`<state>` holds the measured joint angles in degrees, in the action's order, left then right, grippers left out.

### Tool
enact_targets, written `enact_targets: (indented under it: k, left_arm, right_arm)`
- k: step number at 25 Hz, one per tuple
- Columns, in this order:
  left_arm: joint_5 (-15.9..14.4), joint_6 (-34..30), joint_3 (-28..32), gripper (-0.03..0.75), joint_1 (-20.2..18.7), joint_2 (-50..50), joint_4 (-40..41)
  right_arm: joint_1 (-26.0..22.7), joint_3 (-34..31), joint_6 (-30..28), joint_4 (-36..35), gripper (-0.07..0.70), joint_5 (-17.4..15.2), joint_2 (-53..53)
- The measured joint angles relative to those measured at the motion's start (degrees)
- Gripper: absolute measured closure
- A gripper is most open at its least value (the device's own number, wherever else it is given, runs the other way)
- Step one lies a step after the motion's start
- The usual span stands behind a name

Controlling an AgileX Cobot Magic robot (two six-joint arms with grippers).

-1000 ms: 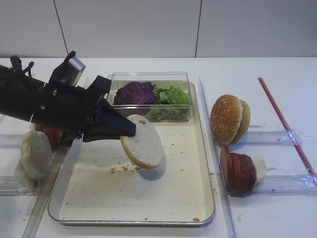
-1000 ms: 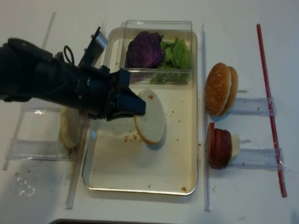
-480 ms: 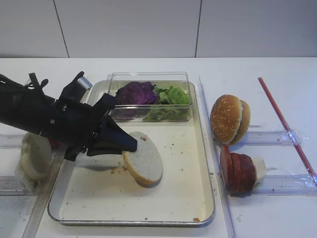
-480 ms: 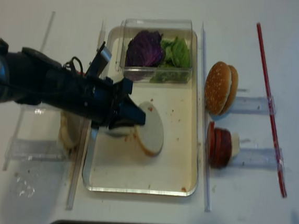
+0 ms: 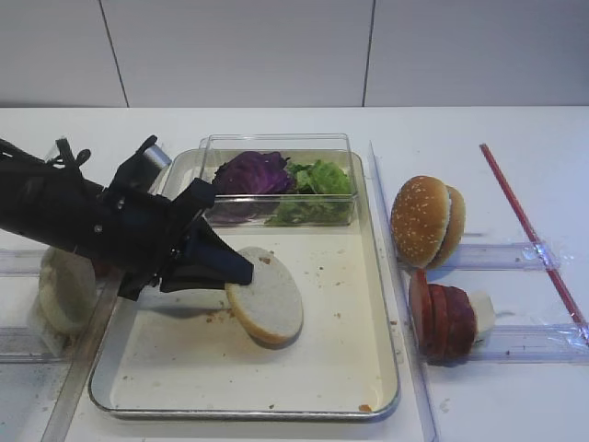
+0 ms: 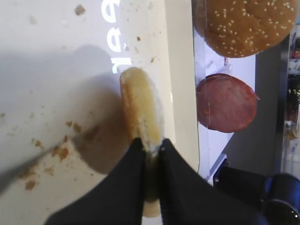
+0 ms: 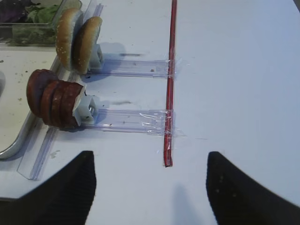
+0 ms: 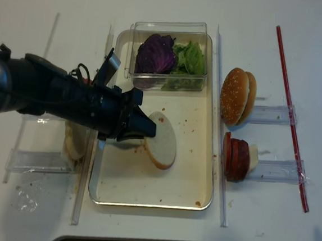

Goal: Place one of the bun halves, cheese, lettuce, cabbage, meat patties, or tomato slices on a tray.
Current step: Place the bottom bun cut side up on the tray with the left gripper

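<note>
One tray point(image 5: 386, 368), two pale bun halves point(image 5: 267, 299), two sesame buns point(image 5: 425, 221), four red slices point(image 5: 442, 318).

bun half point(image 6: 141, 112) lower edge hidden between left end effector point(image 6: 149, 154) fingers, right end effector point(image 7: 150, 187) fingertips cropped

The tray point(image 5: 386, 368) is shiny metal at the rim, with a matt cream floor speckled with brown crumbs. The bun half point(image 5: 265, 296) has a dry, floury, matt face and a smoother tan edge. The box point(image 5: 276, 145) and the rails point(image 7: 136, 119) are clear glossy plastic. The cabbage point(image 5: 252, 172) looks waxy, the lettuce point(image 5: 319, 177) frilly. The left hand point(image 5: 241, 269) is matt black plastic. The table point(image 5: 515, 396) is smooth white.
</note>
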<state>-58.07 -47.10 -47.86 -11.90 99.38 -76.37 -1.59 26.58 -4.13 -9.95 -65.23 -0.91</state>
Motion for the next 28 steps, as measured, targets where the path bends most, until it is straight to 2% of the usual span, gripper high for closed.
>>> enact_targets:
  k: [3,5,13,17,28]
  left_arm:
    - [0.39,0.00,0.00,0.663,0.00,0.00,0.74]
    - [0.39,0.10,0.00,0.613,0.00,0.08,0.86]
    - [0.48,0.31,0.00,0.305,0.00,0.08,0.86]
    - [0.60,0.31,0.00,0.273,0.00,0.08,0.89]
    - [0.97,0.31,0.00,0.268,0.00,0.08,0.99]
  right_arm:
    - [0.00,0.00,0.00,0.00,0.118,0.00,0.00]
    - [0.00,0.00,0.00,0.00,0.118,0.00,0.00]
    - [0.00,0.00,0.00,0.00,0.118,0.00,0.00]
    - [0.00,0.00,0.00,0.00,0.118,0.00,0.00]
    - [0.00,0.00,-0.19,0.00,0.118,0.00,0.00]
